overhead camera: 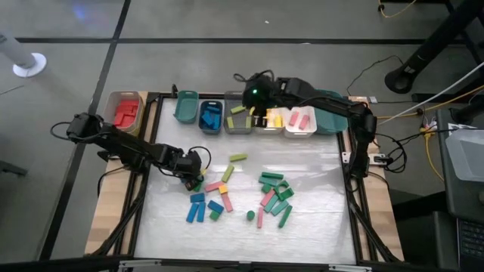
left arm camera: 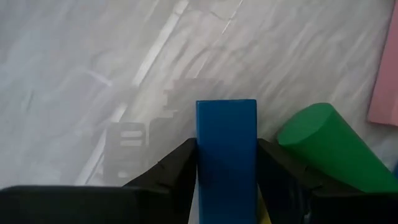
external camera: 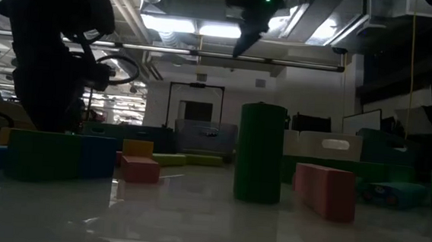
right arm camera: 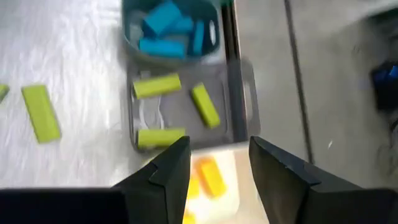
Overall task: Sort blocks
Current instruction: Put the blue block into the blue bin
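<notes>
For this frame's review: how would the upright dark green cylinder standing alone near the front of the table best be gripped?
Probably from straight above, closing the fingers across the curved sides of the green cylinder near its top. It stands on end, so its round top faces up, and bare table surrounds it; the pink bar beside it is the nearest block, so set the fingers clear of that side.

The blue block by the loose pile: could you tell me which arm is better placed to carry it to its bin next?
Left: its gripper is already shut on the blue block, while the right gripper hangs open over the bins.
</notes>
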You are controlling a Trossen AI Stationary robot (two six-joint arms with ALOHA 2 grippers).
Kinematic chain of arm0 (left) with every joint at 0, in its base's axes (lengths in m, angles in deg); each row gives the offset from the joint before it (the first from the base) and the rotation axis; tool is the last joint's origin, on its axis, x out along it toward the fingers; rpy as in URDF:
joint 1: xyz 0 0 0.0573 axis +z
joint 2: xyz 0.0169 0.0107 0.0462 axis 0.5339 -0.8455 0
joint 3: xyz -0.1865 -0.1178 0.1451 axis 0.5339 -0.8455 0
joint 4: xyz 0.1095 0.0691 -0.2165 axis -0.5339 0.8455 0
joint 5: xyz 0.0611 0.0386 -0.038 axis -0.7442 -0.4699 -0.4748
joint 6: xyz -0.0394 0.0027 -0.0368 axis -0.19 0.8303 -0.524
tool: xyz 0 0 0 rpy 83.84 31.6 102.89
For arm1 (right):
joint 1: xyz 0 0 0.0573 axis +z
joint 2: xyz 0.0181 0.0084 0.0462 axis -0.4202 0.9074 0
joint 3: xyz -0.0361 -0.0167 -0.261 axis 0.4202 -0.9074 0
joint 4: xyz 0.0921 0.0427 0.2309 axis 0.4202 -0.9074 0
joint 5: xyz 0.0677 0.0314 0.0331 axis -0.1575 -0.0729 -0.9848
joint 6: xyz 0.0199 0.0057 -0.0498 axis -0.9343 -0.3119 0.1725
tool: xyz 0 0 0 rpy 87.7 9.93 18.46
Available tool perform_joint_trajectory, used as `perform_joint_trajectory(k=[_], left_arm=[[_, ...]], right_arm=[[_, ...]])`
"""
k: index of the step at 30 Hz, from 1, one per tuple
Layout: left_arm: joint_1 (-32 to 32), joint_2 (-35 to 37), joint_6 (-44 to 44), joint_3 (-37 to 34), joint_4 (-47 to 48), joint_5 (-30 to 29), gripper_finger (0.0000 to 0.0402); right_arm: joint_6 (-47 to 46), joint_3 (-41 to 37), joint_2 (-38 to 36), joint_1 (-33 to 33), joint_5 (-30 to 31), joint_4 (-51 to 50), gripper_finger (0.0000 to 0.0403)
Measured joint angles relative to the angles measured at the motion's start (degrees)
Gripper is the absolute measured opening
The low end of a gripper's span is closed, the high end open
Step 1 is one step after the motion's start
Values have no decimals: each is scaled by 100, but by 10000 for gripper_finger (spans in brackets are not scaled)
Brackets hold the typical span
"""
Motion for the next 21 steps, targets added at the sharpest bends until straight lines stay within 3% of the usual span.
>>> perform_joint_trajectory(k=[4, 9, 15, 21], left_arm=[[-7, -132, -31, 3, 28, -202, 138], [16, -82, 142, 49, 21, -537, 112], [177, -71, 747, 243, 45, -901, 112], [823, -64, 1674, 493, -170, -1280, 112]], right_arm=[[-425, -45, -185, -372, -687, -552, 166], [-578, -894, -548, -672, -1631, -501, 166], [-1045, -2361, -943, -634, -1670, -58, 166], [-1702, -3382, -1078, -226, -1395, 300, 166]])
